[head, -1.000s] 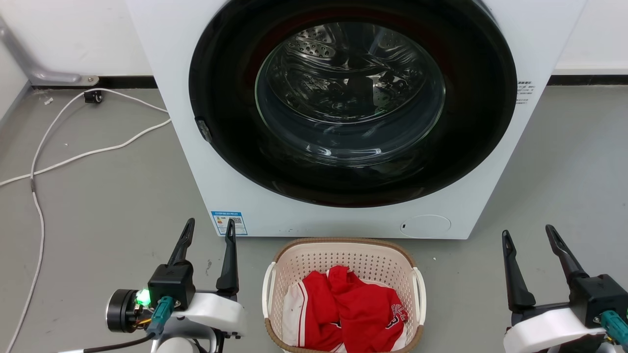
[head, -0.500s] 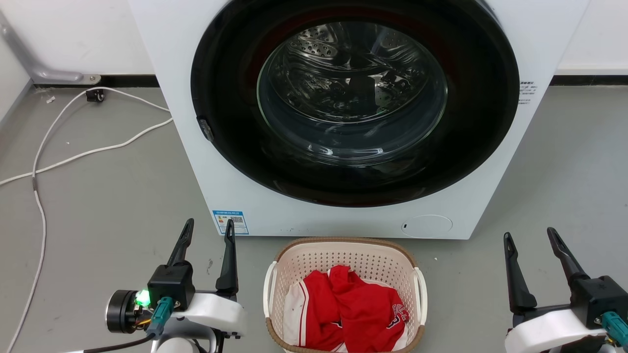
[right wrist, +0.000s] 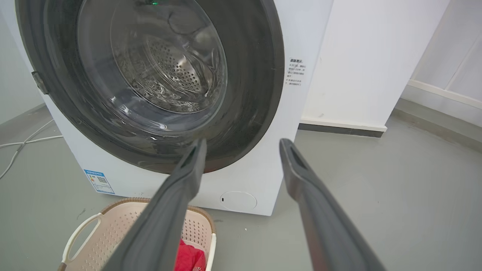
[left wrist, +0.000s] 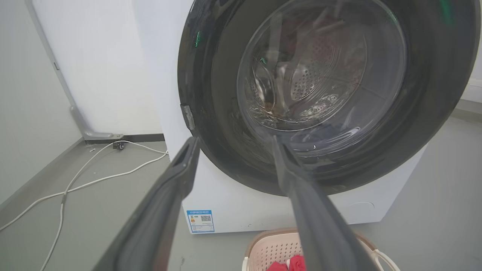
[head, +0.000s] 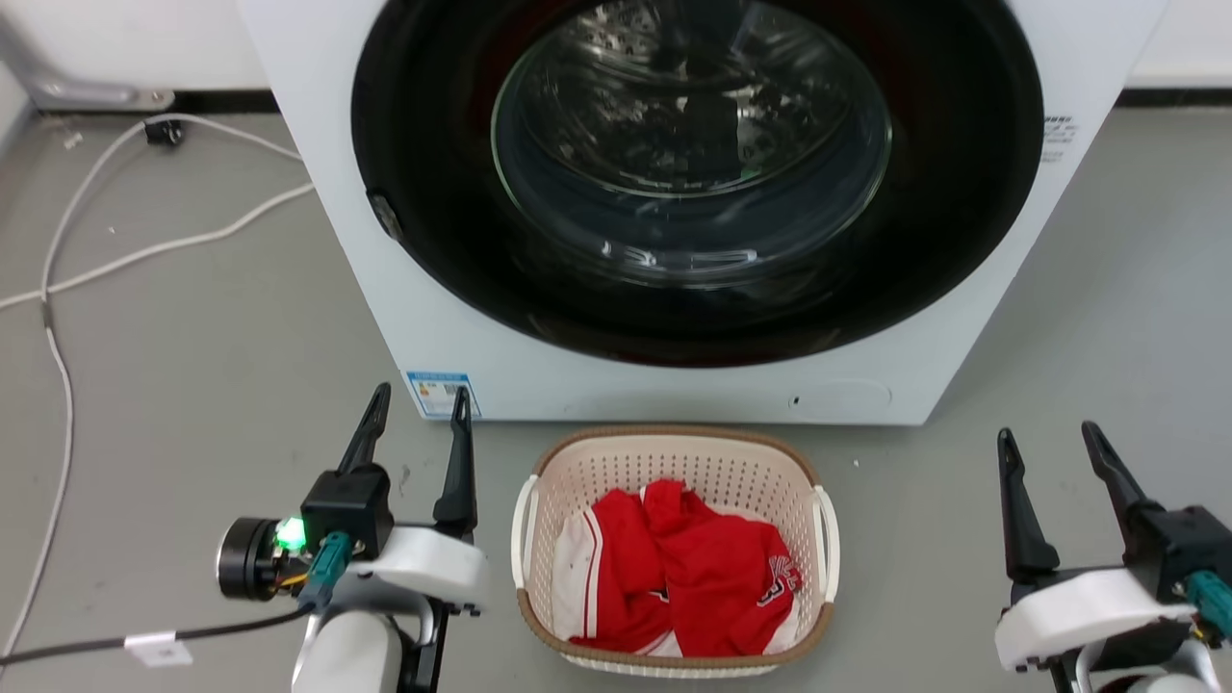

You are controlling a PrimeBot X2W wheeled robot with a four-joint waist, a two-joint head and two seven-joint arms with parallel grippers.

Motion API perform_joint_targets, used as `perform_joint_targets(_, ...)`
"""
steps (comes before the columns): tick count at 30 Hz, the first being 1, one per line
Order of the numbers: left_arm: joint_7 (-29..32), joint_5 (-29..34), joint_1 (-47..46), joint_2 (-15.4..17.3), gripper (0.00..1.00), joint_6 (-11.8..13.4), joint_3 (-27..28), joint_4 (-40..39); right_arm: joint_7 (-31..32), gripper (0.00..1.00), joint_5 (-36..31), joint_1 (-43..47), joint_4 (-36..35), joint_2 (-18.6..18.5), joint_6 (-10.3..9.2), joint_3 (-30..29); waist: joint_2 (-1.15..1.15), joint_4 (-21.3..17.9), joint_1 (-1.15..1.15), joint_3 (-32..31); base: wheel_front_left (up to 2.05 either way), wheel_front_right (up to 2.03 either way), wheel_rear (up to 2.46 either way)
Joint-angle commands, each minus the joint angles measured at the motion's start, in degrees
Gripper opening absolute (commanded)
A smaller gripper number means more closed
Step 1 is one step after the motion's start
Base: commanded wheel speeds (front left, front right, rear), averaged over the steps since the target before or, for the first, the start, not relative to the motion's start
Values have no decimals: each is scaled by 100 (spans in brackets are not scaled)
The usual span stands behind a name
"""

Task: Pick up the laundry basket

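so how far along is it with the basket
Nothing is done yet: the basket sits on the floor before the washer, red clothes inside. In hand: the left tool and right tool hang open either side of it, clear of its handles. Left: grip the handles and lift.

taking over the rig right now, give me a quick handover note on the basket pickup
Left gripper: jaws open, empty, off the basket's left side, not touching it.
Right gripper: jaws open, empty, farther off on the basket's right.
Laundry basket: on the floor in front of the washing machine, between the two grippers, red clothes inside.
Done: nothing grasped, basket not lifted.
Left: likely bring each gripper to a white side handle, close, lift level.
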Motion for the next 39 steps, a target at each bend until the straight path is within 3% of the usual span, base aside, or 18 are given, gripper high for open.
perform_joint_targets(1,-14,-17,-150,-8,100,-9,-21,61,-12,100,18,-154,75,15,-2,-13,0,-17,0,219,0,0,0)
perform_joint_targets(9,-13,-193,-981,9,100,-115,32,935,-120,100,196,-1022,985,14,-2,81,0,-134,0,1029,0,0,0)
perform_joint_targets(22,63,-390,-2270,182,100,-250,147,2568,-99,100,754,-2751,3200,-92,-3,793,0,-457,0,2267,0,0,0)
perform_joint_targets(29,591,-614,-3047,312,100,-506,186,3555,353,100,1620,-3572,4313,-315,-3,1754,0,-553,0,2728,0,0,0)
perform_joint_targets(39,1584,-868,-3841,483,100,-738,117,4502,871,100,2886,-4351,5001,-615,-2,2984,0,-616,0,3174,0,0,0)
